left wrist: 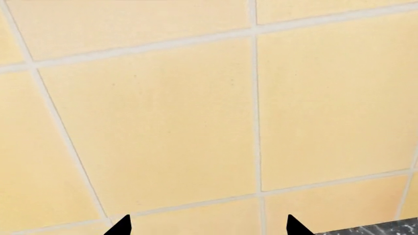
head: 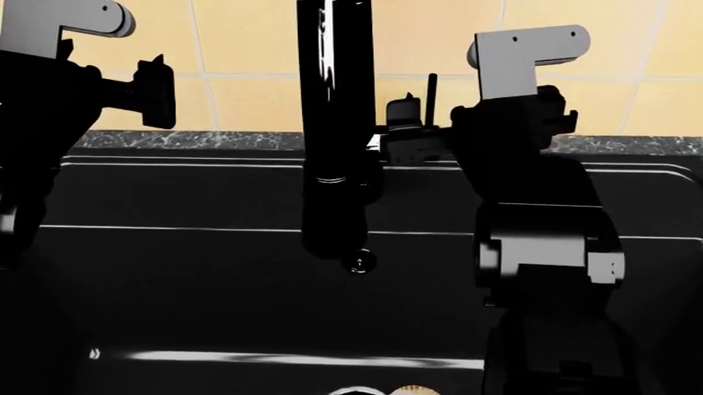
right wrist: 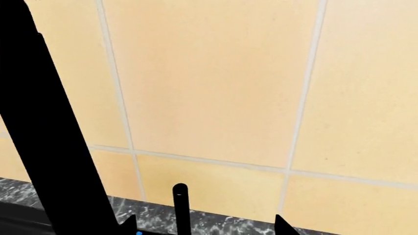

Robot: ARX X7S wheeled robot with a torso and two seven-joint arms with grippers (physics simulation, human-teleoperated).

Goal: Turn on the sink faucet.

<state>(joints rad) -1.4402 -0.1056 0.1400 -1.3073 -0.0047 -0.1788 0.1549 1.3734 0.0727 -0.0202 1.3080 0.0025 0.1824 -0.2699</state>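
Note:
The sink faucet (head: 334,123) is a glossy black tube standing at the back of the sink (head: 165,197), a deep black basin. Its thin black lever (head: 430,97) rises from a chrome side block (head: 406,111) just right of the tube. My right arm (head: 514,123) is close beside that block. In the right wrist view the lever (right wrist: 181,208) stands upright between the spread fingertips of my right gripper (right wrist: 205,226), nearer one finger, with the faucet tube (right wrist: 52,147) off to the side. The left gripper (left wrist: 209,226) is open, empty and faces the tiles.
A yellow tiled wall (head: 253,49) rises behind a dark speckled countertop strip (head: 187,140) along the sink's back rim. My left arm (head: 66,99) hangs over the basin's left side. A small round overflow hole (head: 357,263) shows below the spout.

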